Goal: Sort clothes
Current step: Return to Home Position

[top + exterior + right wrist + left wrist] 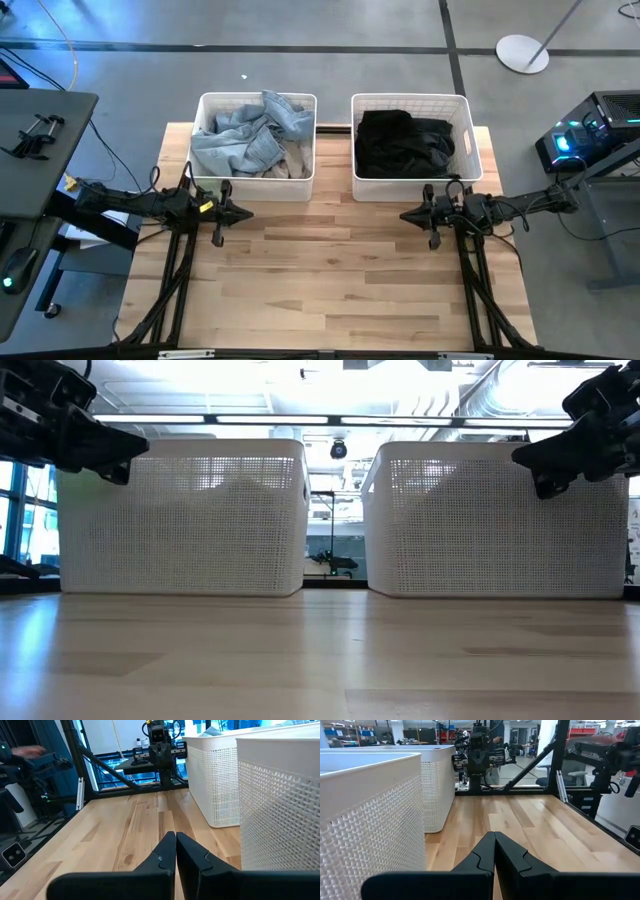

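Note:
Light blue denim and pale garments (255,140) lie heaped in the left white lattice basket (205,175). Black garments (402,142) lie in the right white lattice basket (470,170). My left gripper (248,212) is shut and empty, held above the table just in front of the left basket. My right gripper (404,214) is shut and empty, held above the table just in front of the right basket. The two grippers point at each other across the bare middle of the table.
The two baskets stand side by side at the table's far edge with a narrow gap (333,150) between them. The wooden tabletop (330,280) lies bare in front of them. A grey side table (40,140) stands off the left edge.

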You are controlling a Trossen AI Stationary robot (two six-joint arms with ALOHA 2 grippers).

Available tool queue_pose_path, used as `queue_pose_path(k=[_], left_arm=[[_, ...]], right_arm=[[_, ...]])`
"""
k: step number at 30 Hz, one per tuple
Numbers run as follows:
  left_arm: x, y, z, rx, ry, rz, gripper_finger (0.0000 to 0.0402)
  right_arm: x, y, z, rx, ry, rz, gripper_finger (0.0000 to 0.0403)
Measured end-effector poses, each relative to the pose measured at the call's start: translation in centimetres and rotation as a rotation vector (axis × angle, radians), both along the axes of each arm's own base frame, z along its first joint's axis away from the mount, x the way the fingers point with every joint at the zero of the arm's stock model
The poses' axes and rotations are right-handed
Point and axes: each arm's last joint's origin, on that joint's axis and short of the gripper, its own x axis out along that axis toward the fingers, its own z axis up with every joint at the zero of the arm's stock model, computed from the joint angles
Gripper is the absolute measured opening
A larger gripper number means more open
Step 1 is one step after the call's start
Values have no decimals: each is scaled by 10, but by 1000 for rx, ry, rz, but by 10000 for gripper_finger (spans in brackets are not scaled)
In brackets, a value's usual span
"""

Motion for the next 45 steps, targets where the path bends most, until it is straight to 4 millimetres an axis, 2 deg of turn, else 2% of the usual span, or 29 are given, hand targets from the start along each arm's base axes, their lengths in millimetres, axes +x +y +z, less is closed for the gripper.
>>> queue_pose_path(k=[6,13,28,45], left_arm=[[-2,-1,3,-5,-36,-11,0],[-5,0,9,-17,-107,-13,0],[-5,2,6,-11,-84,9,0],[-5,2,6,-11,-83,9,0]], right_arm=[[-2,0,3,7,-31,13,0],[-8,-1,12,31,-146,20,0],[-7,-9,10,20,-120,-45,0],[-6,-7,8,19,-100,32,0]])
